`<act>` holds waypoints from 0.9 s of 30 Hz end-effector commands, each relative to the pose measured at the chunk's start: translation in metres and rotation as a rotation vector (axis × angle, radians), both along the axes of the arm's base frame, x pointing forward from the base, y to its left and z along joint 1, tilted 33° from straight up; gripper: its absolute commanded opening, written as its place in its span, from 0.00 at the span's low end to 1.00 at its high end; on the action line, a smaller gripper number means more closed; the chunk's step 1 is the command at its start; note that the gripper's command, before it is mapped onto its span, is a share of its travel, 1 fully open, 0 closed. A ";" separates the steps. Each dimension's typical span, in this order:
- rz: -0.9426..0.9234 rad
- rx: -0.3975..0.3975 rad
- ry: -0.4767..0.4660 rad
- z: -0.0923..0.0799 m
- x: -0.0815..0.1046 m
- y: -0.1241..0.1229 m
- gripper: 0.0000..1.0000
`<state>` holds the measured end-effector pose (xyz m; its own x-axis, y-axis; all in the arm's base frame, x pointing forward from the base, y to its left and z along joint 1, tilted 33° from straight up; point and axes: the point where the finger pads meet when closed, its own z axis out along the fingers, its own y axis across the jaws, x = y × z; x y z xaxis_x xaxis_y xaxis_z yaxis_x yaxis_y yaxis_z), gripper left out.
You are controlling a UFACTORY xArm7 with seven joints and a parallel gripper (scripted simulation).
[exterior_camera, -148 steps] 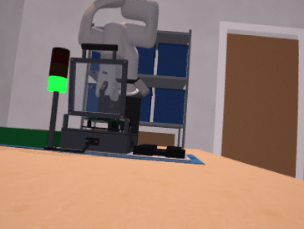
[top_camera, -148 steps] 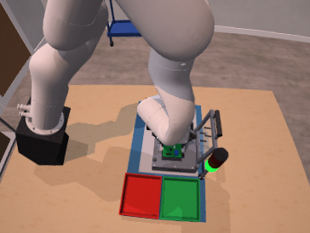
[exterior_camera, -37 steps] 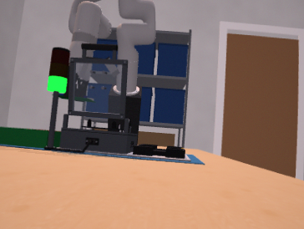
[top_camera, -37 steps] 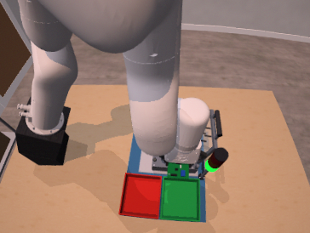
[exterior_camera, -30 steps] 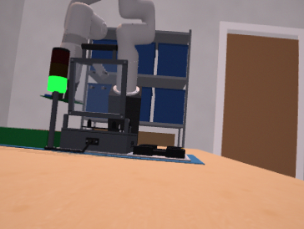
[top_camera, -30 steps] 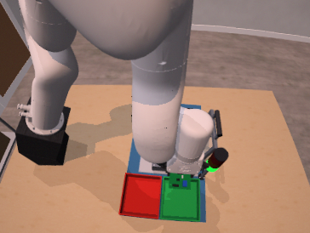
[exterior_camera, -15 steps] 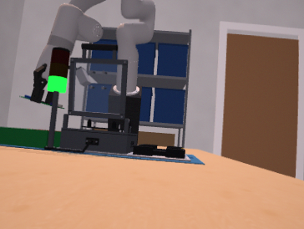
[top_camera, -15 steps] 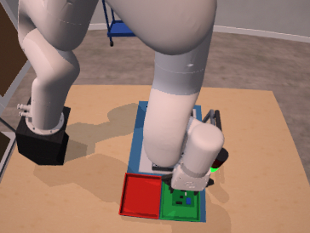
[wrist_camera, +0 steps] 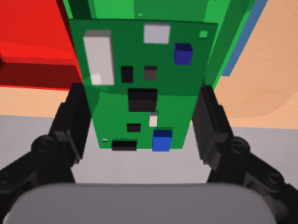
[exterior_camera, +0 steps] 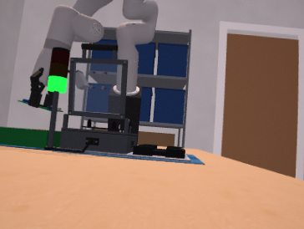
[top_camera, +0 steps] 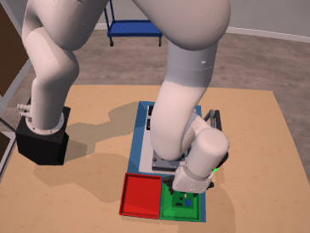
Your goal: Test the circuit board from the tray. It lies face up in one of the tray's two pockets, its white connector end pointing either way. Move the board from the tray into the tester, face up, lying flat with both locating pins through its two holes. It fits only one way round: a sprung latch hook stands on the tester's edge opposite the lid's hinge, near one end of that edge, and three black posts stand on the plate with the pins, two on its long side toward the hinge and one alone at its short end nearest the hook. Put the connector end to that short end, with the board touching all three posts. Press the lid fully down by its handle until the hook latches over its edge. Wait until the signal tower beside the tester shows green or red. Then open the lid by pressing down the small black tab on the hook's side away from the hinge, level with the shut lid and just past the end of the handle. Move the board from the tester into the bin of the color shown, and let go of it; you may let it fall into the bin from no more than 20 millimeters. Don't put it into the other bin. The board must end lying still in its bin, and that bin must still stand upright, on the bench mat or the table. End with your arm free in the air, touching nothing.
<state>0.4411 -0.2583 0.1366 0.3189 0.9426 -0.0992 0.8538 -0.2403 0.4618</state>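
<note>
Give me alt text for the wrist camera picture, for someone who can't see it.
A green circuit board, face up, is held by its two long edges in the black gripper, its white connector at the far end. Beyond it lies the green bin, with the red bin to the left on the tan table.

Place: electronics test workshop.
Bench: tan table top with a blue bench mat.
Far right: brown door in white frame.
Far wall: grey shelf rack holding blue bins; blue cart.
</note>
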 end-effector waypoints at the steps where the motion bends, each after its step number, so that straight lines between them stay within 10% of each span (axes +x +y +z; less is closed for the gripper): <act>1: 0.121 0.146 -0.134 0.000 0.002 -0.004 0.79; 27: 0.121 0.146 -0.134 -0.003 0.003 -0.015 0.79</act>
